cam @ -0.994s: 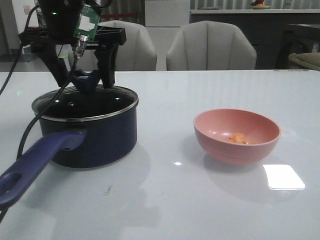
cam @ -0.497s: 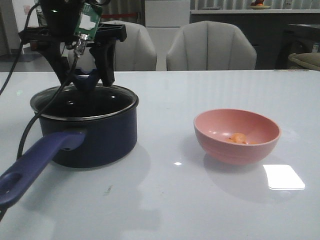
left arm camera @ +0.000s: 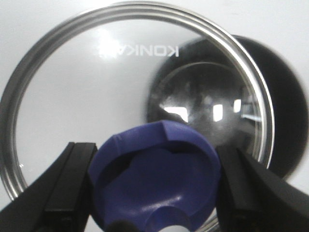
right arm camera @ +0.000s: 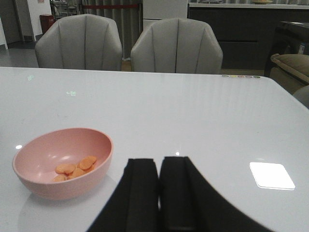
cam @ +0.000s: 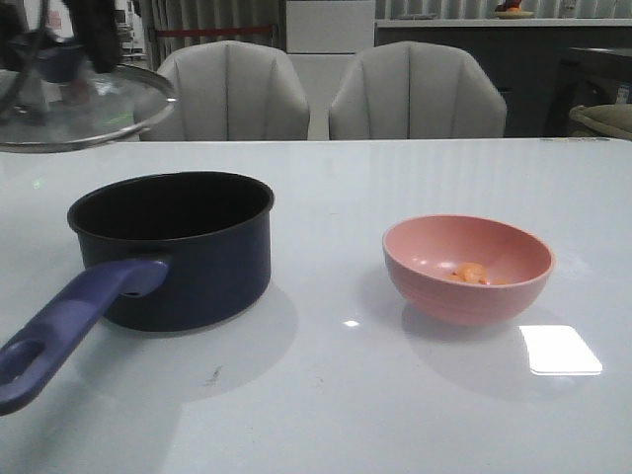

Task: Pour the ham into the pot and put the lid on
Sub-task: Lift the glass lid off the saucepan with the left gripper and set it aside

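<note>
Two grey chairs stand behind the pale table, where the pot sits uncovered and the ham lies in the pink bowl, well apart. The left gripper clamps the knob of the lid, marked "KONKA" in mirror writing, held up beside the pot. I judge the pour comes next, so the right gripper, fingers pressed together and empty, must open and take the bowl.

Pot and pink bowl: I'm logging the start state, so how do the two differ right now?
The pot is dark navy with straight walls and a long purple-blue handle; the pink bowl is rounded and has no handle. The pot looks larger and deeper than the bowl. The bowl holds the ham; nothing shows in the pot's dark inside. Both stand upright and uncovered on the white table.
</note>
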You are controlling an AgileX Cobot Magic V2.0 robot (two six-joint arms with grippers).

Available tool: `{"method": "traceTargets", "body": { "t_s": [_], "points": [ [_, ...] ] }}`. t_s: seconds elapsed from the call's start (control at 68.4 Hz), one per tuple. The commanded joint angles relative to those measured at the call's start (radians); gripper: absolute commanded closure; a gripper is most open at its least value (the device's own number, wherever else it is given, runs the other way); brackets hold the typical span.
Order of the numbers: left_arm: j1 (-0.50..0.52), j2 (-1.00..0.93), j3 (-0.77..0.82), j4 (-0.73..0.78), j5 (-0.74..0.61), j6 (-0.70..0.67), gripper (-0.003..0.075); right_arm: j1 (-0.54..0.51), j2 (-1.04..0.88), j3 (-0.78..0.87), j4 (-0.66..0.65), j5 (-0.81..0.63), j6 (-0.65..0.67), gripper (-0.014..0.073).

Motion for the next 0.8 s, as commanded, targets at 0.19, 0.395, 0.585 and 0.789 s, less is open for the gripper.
{"method": "traceTargets", "body": {
  "t_s": [0.19,0.395,0.585,0.789],
  "points": [
    [0.297,-0.155,0.211,-0.111,-0.139,0.135,0.0443,-0.006,-0.021,-0.004,-0.016,-0.080,-0.006,0.0435],
    [0.407,-0.157,0.406,-0.256,-0.327,0.191,0.0443,-0.006,-0.021,-0.004,-0.016,-0.080,-0.006,0.0435],
    [0.407,-0.115,0.518,-0.252,-0.427,0.194,0.0442,-0.006,-0.021,-0.004,-0.016,-0.080,-0.006,0.0435],
    [0.407,-0.019,0.521,-0.216,-0.423,0.194,0.0438,-0.006,-0.021,-0.004,-0.016,-0.080,-0.006,0.0435]
  ]
}}
